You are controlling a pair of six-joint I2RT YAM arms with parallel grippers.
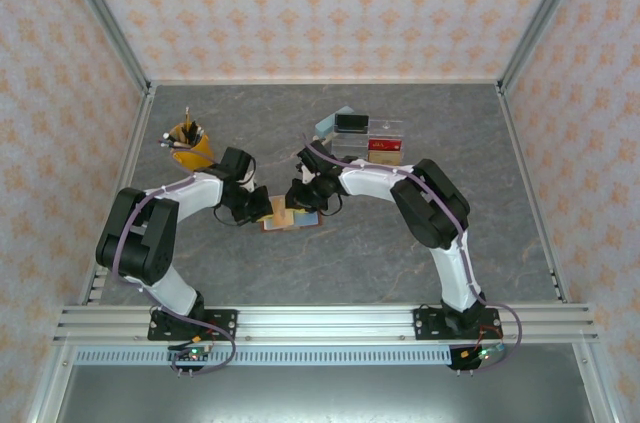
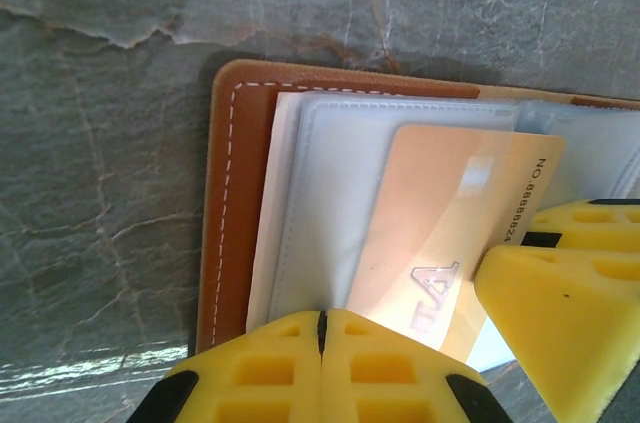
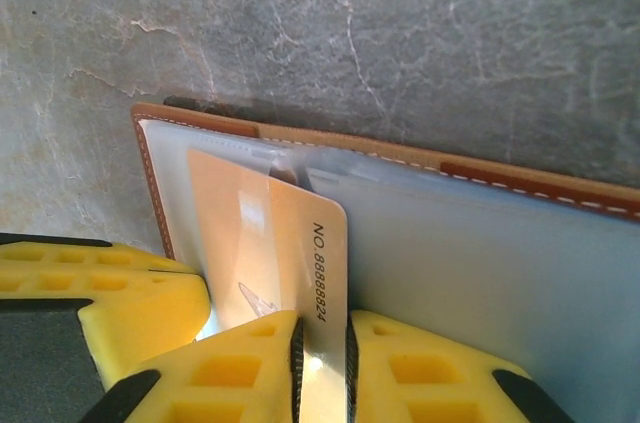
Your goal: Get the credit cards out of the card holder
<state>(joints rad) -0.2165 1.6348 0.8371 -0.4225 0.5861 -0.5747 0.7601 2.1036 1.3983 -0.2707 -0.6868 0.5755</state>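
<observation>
The card holder (image 1: 310,220) lies open on the table between both arms, brown leather rim (image 2: 232,203) around light blue pockets. One tan-gold credit card (image 2: 450,213) sticks partway out of a pocket, printed number showing. My left gripper (image 2: 322,323) is shut, its tips at the edge of a blue pocket beside the card. My right gripper (image 3: 320,363) stands open by a narrow gap right over the card (image 3: 260,233), whose numbered edge shows through the gap. Each wrist view catches the other gripper's yellow finger close by, the right one (image 2: 560,293) and the left one (image 3: 90,293).
A yellow cup of pens (image 1: 190,146) stands at the back left. Behind the wallet is a clear tiered organiser (image 1: 392,129) holding a black box (image 1: 351,122) and a red item (image 1: 384,145), with a light blue block (image 1: 328,126) beside it. Walls enclose the table.
</observation>
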